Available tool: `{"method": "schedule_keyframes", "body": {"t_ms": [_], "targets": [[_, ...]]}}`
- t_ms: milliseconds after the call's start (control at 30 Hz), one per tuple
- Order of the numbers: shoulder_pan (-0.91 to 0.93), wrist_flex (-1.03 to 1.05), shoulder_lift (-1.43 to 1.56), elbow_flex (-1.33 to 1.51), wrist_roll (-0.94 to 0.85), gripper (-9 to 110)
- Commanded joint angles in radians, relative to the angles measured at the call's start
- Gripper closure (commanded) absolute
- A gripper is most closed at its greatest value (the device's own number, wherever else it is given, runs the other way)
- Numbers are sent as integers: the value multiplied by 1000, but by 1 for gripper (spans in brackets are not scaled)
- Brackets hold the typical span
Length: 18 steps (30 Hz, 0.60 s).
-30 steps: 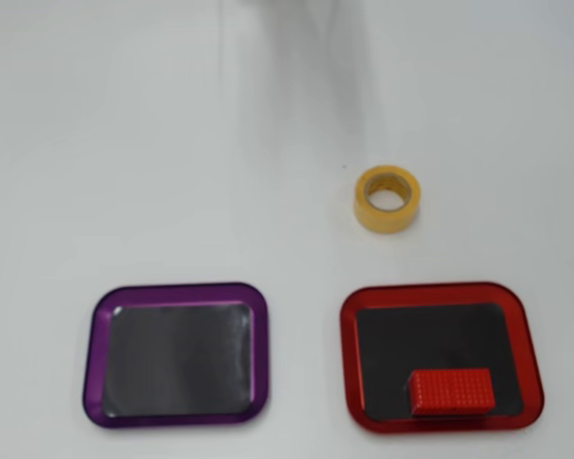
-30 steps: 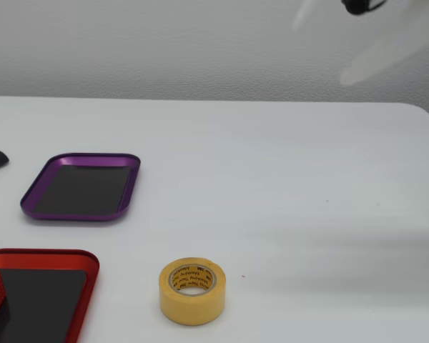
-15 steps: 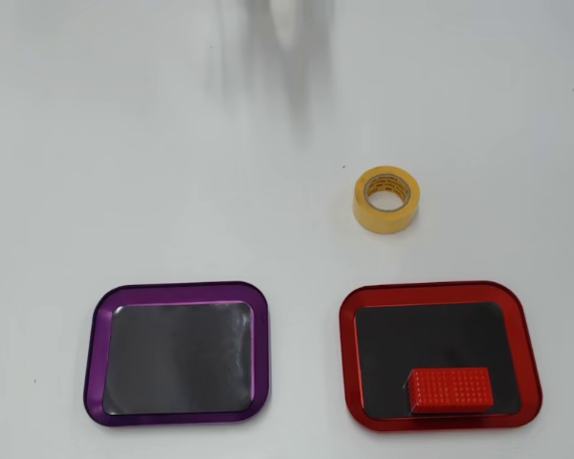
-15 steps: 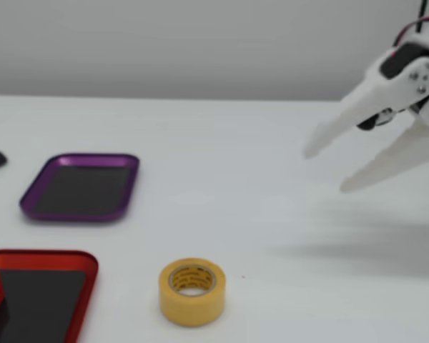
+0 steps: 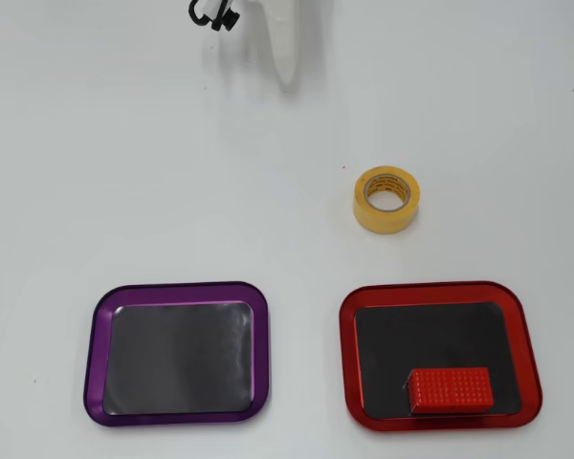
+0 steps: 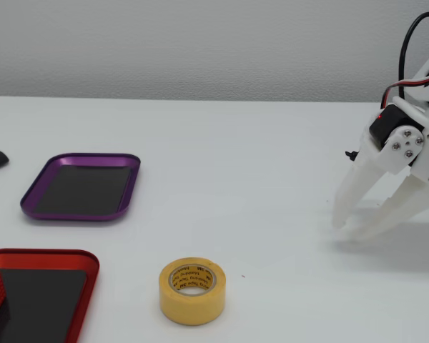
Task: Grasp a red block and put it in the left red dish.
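White table (image 6: 236,164). Overhead: red block (image 5: 450,391) whole inside right red dish (image 5: 438,293). Fixed view alone: gripper (image 6: 350,229) far right, jaws slightly spread, empty.

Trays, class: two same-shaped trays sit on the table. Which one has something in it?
The red-rimmed tray, on the right in the overhead view, holds the red block near its lower edge. The purple-rimmed tray shows only its bare dark floor.

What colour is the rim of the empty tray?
Purple rim, dark grey inside; clearest in the overhead view.
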Motion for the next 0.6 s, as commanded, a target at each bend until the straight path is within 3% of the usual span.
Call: {"method": "schedule_keyframes", "body": {"t_ms": [0,567], "targets": [[5,-2,120,25,-5,102],[5,-14,120,61,-6,102]]}}
